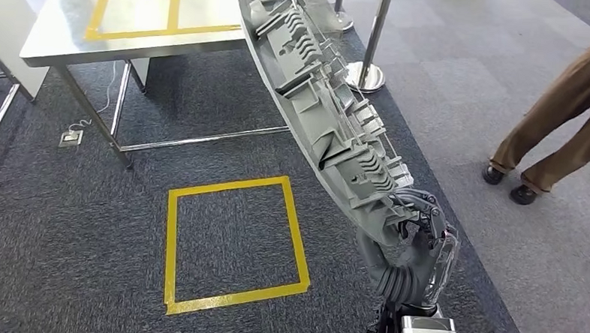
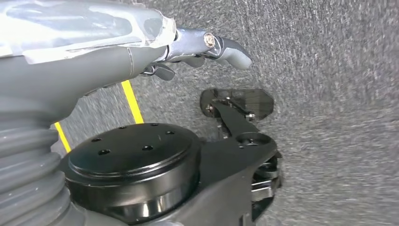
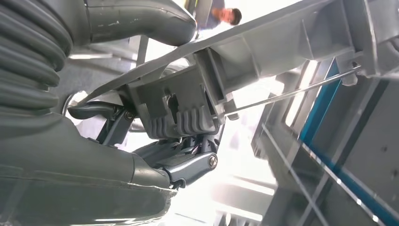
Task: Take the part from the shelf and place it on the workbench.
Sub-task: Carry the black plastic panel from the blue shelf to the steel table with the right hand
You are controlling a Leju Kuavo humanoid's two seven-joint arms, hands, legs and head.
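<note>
In the head view, the part (image 1: 317, 100) is a long, grey, ribbed plastic moulding that slants from the top middle down to the lower right. My right hand (image 1: 417, 232) grips its lower end and holds it up in the air over the carpet. In the right wrist view, the thumb lies on one face of the part (image 3: 263, 52) and the dark fingers (image 3: 188, 165) curl under a ribbed block. The metal workbench (image 1: 57, 28), marked with a yellow tape rectangle, stands at the top left, and the part's upper end reaches beside its right edge. My left hand (image 2: 141, 42) hangs over the carpet and holds nothing.
A yellow tape square (image 1: 232, 242) marks the dark carpet below the workbench. A chrome stanchion base (image 1: 365, 76) stands just behind the part. A person's legs (image 1: 565, 111) are at the right on lighter floor. A grey and blue shelf frame (image 3: 329, 155) is behind the part.
</note>
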